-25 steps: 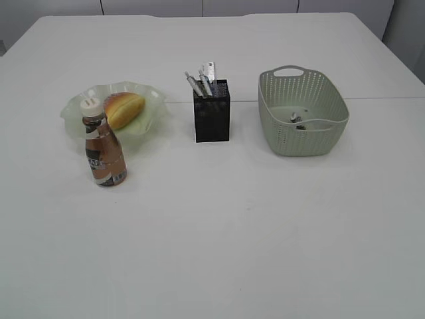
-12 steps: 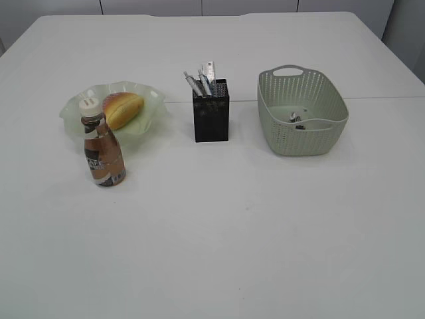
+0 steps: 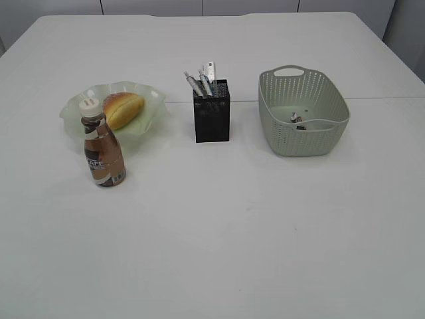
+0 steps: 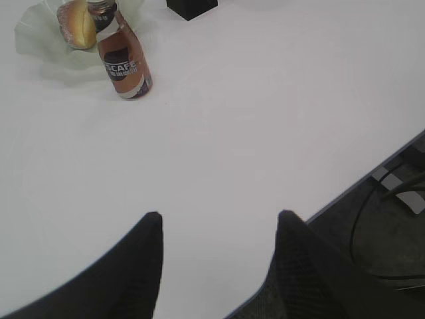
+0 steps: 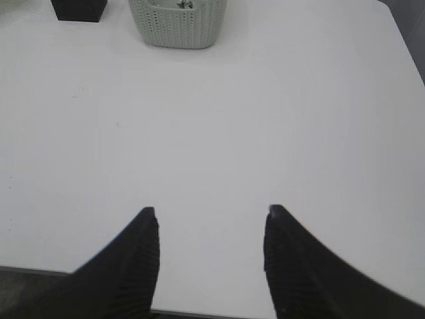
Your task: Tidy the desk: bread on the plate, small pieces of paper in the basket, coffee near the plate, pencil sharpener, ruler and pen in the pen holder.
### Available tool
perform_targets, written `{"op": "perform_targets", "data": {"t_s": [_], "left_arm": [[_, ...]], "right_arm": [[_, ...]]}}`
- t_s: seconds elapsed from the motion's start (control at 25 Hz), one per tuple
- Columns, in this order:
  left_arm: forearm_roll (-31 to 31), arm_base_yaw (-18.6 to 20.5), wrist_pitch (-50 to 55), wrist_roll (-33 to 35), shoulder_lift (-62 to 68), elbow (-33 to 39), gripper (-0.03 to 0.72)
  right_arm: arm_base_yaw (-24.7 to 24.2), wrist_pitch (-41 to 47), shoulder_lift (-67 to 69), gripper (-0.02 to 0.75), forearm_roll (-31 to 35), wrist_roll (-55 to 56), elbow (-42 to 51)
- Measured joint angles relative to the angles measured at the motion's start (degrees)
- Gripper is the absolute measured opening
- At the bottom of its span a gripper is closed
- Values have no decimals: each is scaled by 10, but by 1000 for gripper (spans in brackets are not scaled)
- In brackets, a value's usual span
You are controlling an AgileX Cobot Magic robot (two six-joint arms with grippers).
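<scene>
Both grippers, the left gripper [image 4: 219, 229] and the right gripper [image 5: 211, 222], hang with jaws apart, holding nothing, above bare desk [image 3: 265, 232] near its front edge. Bread [image 3: 123, 108] lies on the plate [image 3: 76, 109], with the coffee [image 3: 103, 147] upright just in front. Pens and the ruler [image 3: 210, 70] stand in the pen holder [image 3: 212, 121]. Paper scraps [image 3: 296, 119] lie in the basket [image 3: 319, 143]. No sharpener is visible; the tidying looks finished.

You see a golden-brown bread [image 3: 123, 108] on a pale green plate [image 3: 78, 106], a brown white-capped coffee [image 3: 103, 147], a black mesh pen holder [image 3: 212, 120] and a pale green woven-look basket [image 3: 302, 141] on the white desk [image 3: 219, 226].
</scene>
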Motion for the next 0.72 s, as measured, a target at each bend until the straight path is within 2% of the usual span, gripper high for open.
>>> {"op": "perform_targets", "data": {"t_s": [0.48, 0.64, 0.72], "left_arm": [[1, 4, -6, 0, 0, 0, 379], [1, 44, -6, 0, 0, 0, 368], [1, 83, -6, 0, 0, 0, 363]], "right_arm": [[0, -1, 0, 408, -2, 0, 0], [0, -1, 0, 408, -2, 0, 0], [-3, -1, 0, 408, -2, 0, 0]]}}
